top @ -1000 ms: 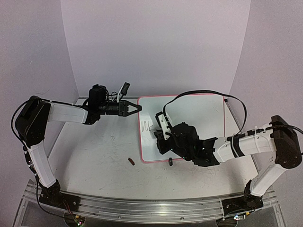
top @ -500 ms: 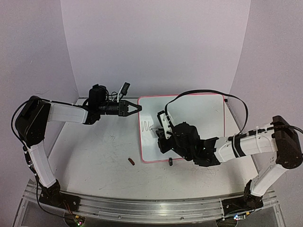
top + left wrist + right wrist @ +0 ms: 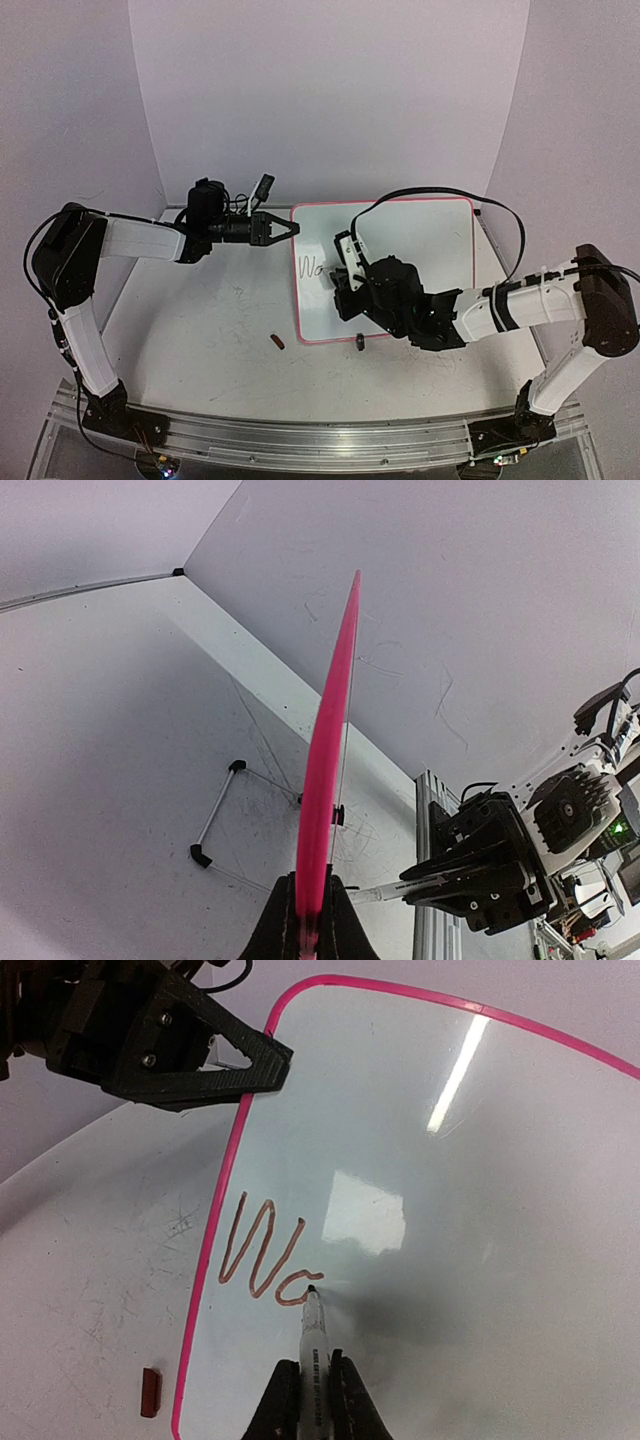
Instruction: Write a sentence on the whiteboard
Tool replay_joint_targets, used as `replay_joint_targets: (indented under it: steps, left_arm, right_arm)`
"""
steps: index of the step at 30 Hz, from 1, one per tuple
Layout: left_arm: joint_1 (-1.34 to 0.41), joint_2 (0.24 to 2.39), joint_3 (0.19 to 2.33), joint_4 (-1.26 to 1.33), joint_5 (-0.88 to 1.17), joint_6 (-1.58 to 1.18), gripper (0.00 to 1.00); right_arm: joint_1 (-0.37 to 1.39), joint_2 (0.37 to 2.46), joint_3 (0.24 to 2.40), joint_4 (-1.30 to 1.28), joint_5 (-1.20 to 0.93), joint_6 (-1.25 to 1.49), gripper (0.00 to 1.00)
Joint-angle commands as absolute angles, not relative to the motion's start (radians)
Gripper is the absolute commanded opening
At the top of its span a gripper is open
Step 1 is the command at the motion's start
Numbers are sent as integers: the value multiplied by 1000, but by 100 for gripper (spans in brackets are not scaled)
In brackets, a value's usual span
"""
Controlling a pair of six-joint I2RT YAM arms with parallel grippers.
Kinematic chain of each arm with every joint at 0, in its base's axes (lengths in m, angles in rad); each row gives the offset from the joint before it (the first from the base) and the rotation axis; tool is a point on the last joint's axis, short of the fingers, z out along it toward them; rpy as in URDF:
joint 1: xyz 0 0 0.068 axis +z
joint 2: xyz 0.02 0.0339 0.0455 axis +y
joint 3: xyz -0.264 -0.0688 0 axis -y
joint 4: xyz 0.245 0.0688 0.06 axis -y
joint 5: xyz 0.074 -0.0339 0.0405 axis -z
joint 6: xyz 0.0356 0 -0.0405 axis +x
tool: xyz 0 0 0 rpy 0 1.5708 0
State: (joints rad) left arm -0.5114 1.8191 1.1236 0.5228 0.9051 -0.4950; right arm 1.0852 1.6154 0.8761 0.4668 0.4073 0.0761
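Observation:
The whiteboard [image 3: 425,240] with its pink frame lies at the table's middle right. My left gripper [image 3: 292,229] is shut on its upper left edge, and the left wrist view shows the frame edge-on [image 3: 335,700] between those jaws [image 3: 310,912]. My right gripper [image 3: 312,1385] is shut on a white marker [image 3: 314,1335]. The marker's tip touches the whiteboard [image 3: 470,1190] at the end of reddish-brown writing [image 3: 258,1250], a "W" and a partly drawn round letter. From above, the right gripper [image 3: 345,275] sits just right of the writing [image 3: 309,267].
A small red-brown cap [image 3: 277,341] lies on the grey table left of the board's near corner, also visible as the cap [image 3: 150,1392] in the right wrist view. A black clip foot [image 3: 360,343] sits at the board's near edge. A wire stand [image 3: 215,815] shows under the board.
The right gripper has shifted slightly to the right with the marker, and the letter after the "W" has grown. The left arm has not moved.

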Motion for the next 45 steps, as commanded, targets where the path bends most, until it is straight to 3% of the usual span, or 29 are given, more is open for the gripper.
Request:
replay_joint_targets:
  steps: [1,45]
  left_arm:
    - [-528,1815,1131,497,903,-515,0]
    - [-528,1806,1129,497,904,-515,0]
  right_arm:
    - [1058,1602,895,484,459,76,0]
    - [1068,1579,834,414,396,108,0]
